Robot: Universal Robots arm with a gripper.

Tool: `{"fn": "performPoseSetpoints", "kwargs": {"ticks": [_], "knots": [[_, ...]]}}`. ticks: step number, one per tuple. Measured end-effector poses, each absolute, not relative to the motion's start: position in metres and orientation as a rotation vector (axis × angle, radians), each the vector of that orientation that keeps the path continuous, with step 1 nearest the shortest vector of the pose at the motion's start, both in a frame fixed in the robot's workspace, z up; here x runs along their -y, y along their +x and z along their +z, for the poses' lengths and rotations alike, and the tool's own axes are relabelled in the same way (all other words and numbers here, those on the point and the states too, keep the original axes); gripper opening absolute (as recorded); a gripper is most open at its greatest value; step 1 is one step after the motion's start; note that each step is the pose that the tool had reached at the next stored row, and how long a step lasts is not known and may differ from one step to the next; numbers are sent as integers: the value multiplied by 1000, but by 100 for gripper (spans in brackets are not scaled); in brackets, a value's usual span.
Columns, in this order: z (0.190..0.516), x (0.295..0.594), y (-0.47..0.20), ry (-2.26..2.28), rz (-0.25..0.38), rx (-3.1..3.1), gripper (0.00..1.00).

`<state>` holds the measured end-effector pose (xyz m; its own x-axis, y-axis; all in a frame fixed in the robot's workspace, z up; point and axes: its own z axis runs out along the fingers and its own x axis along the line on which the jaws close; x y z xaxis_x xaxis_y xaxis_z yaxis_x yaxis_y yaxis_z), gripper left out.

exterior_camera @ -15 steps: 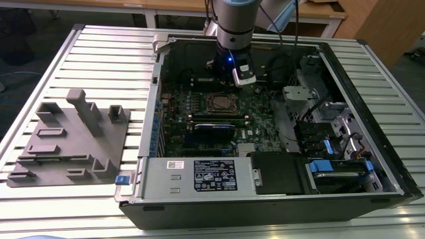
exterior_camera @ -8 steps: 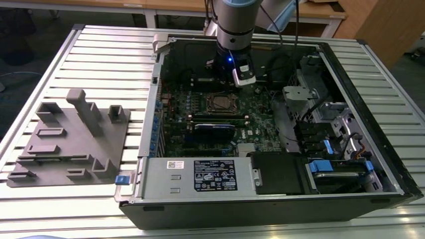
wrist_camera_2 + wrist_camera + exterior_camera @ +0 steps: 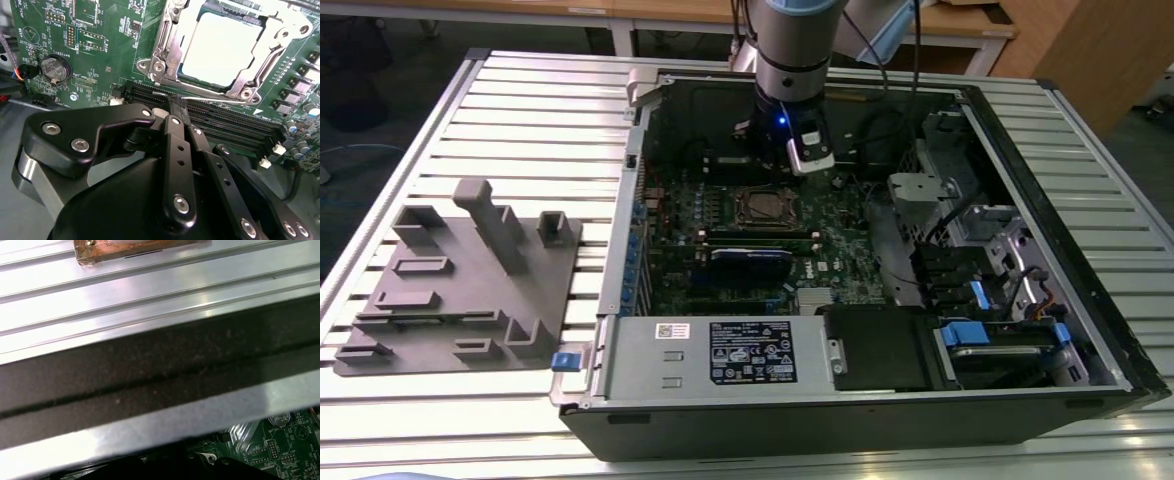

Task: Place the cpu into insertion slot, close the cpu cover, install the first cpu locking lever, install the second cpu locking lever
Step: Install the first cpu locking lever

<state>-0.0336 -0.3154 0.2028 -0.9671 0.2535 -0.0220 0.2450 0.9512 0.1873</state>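
Black two-fingered pincer (image 3: 176, 102), seen in the second wrist view, has its fingers (image 3: 172, 135) drawn together, tips touching the bent end of a thin silver wire locking lever (image 3: 210, 99); whether it pinches the lever cannot be told. That lever runs along the near edge of the socket, just beside the long black card slots (image 3: 225, 125). Beyond it, the dull silver square cpu (image 3: 222, 47) lies seated in the metal-rimmed insertion slot (image 3: 738, 206), with the thin silver frame of the cpu cover (image 3: 165, 45) lying down around it. A round coin battery (image 3: 54, 68) sits well apart on the green motherboard (image 3: 100, 65). In the exterior view the arm reaches down into the open black computer case (image 3: 854, 430) on a slatted aluminium table (image 3: 534, 120), with a grey moulded fixture (image 3: 467, 270) to the exterior view's left.
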Motion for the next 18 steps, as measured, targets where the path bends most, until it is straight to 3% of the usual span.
{"fn": "performPoseSetpoints", "kwargs": {"ticks": [18], "knots": [[199, 316, -32, 390, 284, -3057, 11]]}}
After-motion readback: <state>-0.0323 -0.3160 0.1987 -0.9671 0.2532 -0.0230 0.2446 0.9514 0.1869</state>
